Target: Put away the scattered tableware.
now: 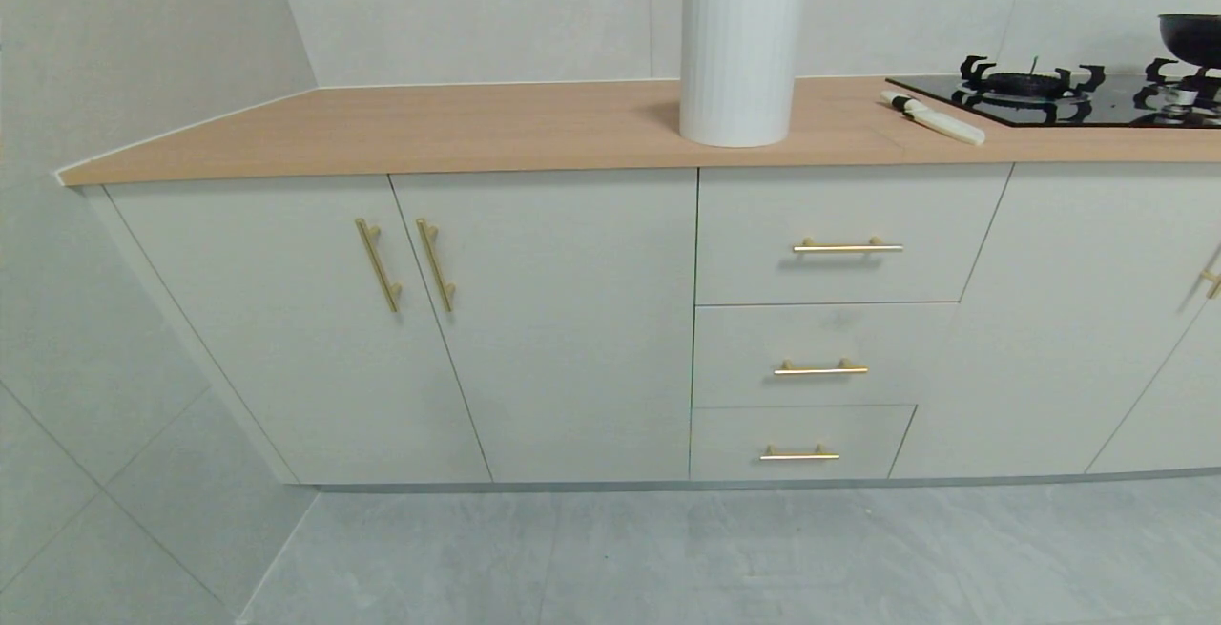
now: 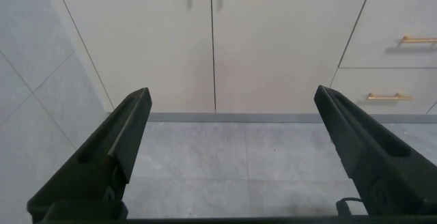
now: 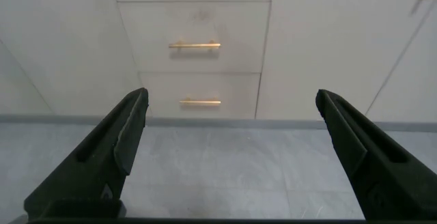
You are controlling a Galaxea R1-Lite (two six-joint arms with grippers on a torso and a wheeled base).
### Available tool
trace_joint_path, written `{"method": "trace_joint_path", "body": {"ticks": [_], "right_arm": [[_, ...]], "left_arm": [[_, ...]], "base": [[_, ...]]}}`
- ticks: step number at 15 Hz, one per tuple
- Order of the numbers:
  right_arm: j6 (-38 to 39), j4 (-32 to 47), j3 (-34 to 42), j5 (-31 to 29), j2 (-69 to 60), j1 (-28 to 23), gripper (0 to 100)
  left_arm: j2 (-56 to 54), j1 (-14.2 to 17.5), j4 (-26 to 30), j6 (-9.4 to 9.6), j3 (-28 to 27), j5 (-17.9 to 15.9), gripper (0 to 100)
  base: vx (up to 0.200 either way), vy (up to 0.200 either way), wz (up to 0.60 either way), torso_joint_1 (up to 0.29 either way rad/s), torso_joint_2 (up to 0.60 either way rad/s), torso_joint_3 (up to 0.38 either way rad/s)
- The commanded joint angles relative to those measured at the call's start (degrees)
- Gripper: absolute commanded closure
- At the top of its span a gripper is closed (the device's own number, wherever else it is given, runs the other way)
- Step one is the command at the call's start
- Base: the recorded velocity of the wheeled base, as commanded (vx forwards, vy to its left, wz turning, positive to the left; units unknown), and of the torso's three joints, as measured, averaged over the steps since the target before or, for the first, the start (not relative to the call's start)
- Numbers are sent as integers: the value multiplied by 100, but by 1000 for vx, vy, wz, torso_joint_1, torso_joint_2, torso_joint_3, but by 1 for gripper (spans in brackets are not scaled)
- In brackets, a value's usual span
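White knife (image 1: 933, 116) on countertop (image 1: 477, 129), above parted jaws

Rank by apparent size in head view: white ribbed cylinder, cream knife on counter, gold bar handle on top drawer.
Largest: white ribbed cylinder.
Then cream knife and gold bar handle: similar length, too close to rank.

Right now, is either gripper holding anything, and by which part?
Nothing is held: the left gripper and the right gripper are both open and empty.

Wide-apart fingers (image 2: 116, 149) before cabinet doors (image 2: 273, 46)
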Motion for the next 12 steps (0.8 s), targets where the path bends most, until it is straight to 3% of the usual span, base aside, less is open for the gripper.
{"method": "trace_joint_path", "body": {"ticks": [1,12], "right_arm": [[-35,-19,27,35,16,10,0],[53,-19,27,26,16,10,0]], "left_arm": [[0,2,-1,-1,0,2,0],[0,2,-1,86,0,2,0]], "base": [[0,0,0,0,0,0],[0,0,0,0,0,0]]}}
